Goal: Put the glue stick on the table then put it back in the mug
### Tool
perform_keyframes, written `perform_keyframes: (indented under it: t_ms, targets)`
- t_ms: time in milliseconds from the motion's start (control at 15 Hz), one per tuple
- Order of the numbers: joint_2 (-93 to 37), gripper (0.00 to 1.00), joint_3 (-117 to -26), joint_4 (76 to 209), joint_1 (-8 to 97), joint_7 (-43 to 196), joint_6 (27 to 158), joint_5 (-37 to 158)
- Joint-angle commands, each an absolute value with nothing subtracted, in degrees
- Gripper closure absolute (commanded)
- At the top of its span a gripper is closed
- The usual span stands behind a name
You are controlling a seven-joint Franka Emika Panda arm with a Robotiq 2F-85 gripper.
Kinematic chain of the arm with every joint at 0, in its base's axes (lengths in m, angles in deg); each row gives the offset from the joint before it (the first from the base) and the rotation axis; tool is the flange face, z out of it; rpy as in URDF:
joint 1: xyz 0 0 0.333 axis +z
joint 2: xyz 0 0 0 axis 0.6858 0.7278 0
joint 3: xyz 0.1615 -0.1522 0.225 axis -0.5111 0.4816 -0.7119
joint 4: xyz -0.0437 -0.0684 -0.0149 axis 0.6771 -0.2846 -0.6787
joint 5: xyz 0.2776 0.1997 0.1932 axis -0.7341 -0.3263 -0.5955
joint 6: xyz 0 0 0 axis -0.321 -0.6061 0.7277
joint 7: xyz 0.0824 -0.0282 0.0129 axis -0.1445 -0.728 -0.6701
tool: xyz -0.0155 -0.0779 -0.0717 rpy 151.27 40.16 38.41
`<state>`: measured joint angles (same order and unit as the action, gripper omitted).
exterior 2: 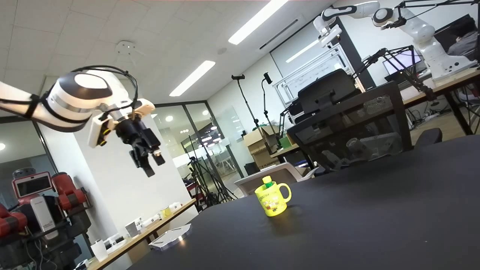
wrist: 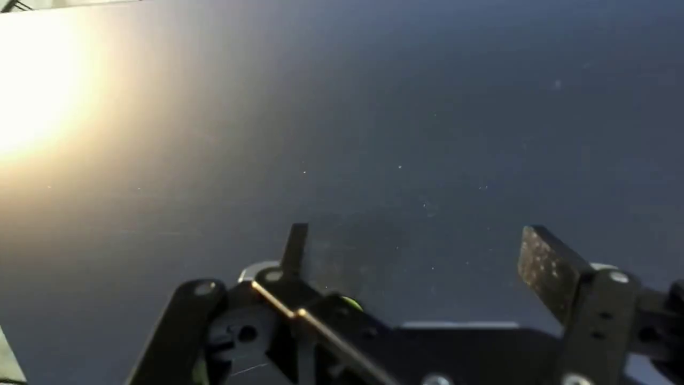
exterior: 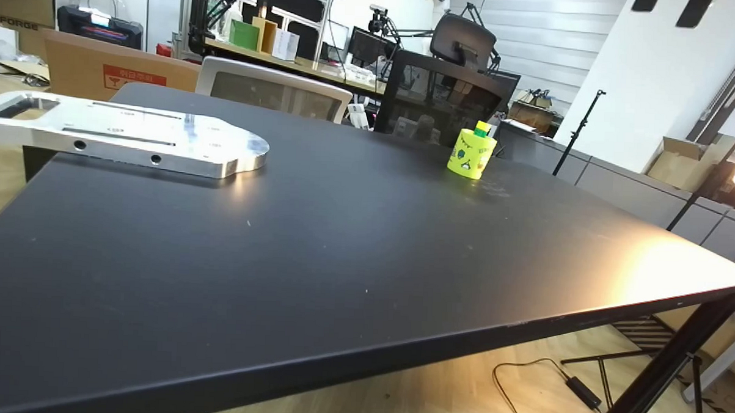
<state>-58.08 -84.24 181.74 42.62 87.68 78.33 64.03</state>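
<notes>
The lime-green mug stands upright on the black table, near its far edge in an exterior view. It also shows in an exterior view with its handle out to one side. The glue stick stands inside the mug; only its yellow cap and a green band show above the rim, also in an exterior view. My gripper hangs in the air well above the tabletop, apart from the mug. In the wrist view my gripper is open with nothing between its fingers. A lime-green sliver peeks from behind one finger linkage.
A silver metal plate lies at one end of the table and also shows in an exterior view. A white-framed chair and a black mesh chair stand against the table's edge. Lamp glare whitens one corner.
</notes>
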Motion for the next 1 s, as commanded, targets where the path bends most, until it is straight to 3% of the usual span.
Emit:
perform_keyframes:
  t_ms: [0, 333, 867, 933]
  targets:
    - [-46.2, 0.00, -79.8, 174.7, 41.2, 87.0, 83.2, 63.5]
    - [-30.2, 0.00, -74.0, 160.8, 39.6, 85.4, 81.2, 59.7]
    - [-14.2, 0.00, -71.7, 135.0, 37.2, 80.0, 62.6, 52.8]
    - [-18.2, 0.00, -71.2, 143.1, 37.9, 80.6, 68.7, 53.7]
